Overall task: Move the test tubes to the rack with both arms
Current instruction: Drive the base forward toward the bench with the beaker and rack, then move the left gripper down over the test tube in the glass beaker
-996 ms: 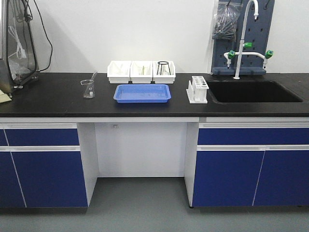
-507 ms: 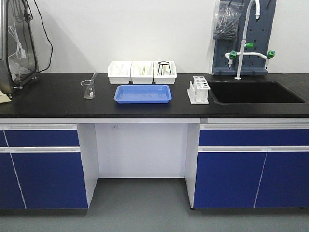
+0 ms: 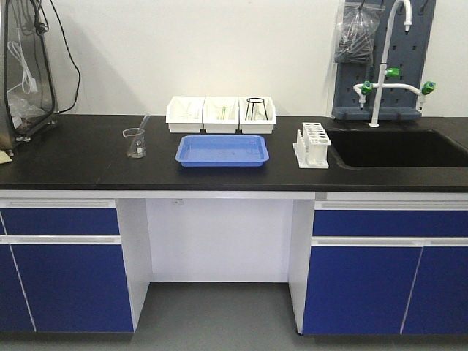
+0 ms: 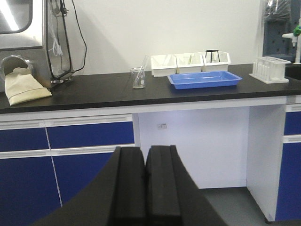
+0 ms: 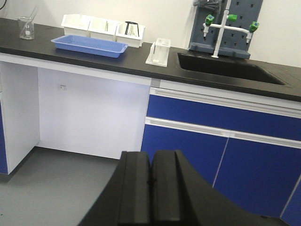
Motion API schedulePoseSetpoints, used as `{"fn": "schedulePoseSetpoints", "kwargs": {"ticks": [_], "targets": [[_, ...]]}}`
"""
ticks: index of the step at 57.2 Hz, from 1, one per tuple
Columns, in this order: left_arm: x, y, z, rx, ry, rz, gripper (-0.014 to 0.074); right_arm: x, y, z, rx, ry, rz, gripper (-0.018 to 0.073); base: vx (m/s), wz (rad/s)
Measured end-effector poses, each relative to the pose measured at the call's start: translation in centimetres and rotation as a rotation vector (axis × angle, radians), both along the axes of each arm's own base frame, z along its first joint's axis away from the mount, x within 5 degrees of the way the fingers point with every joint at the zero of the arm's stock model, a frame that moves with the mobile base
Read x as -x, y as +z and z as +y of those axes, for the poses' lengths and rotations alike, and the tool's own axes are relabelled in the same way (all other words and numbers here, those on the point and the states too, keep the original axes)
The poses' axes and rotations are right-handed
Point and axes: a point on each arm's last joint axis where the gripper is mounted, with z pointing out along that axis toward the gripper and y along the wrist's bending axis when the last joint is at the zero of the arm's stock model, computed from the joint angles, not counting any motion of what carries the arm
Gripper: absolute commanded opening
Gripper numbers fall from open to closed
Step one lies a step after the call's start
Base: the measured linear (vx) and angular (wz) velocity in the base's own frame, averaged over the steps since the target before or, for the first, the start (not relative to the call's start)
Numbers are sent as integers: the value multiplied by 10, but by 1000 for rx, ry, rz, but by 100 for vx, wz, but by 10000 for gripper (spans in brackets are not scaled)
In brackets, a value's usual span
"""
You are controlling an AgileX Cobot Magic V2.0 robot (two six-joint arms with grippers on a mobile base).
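- Exterior front-facing view: You see the small white plastic test tube rack (image 3: 313,144) standing upright on the black laboratory countertop (image 3: 73,157). It is just beside the near left corner of the black recessed sink (image 3: 398,148) and to the right of the shallow blue rectangular tray (image 3: 221,150). You cannot tell whether its holes are filled. Three white open bins (image 3: 221,115) stand in a row behind the tray, and their contents are too small to identify. A clear glass beaker (image 3: 135,142) stands to the left of the tray.
- Left wrist-mounted view: The left gripper (image 4: 146,153) hangs below counter height, facing the blue cabinet fronts (image 4: 70,136). Its two black fingers are pressed flat together with nothing between them. The rack (image 4: 269,70) stands at the far right of the countertop, well apart from this gripper.
- Right wrist-mounted view: The right gripper (image 5: 151,157) is likewise fully closed and grips nothing. The rack (image 5: 159,52) stands up on the countertop between the tray (image 5: 89,45) and the sink (image 5: 225,70), well apart from the fingers.
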Motion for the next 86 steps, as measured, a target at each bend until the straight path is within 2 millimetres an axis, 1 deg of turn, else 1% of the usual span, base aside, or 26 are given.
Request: {"fn": "schedulePoseSetpoints", "kwargs": {"ticks": [30,86], "targets": [[0,0,0,0,0,0,-4,0,0,0,0,0,1,-8,34,4],[0,0,0,0,0,0,-4,0,0,0,0,0,0,-8,44,-4]]}}
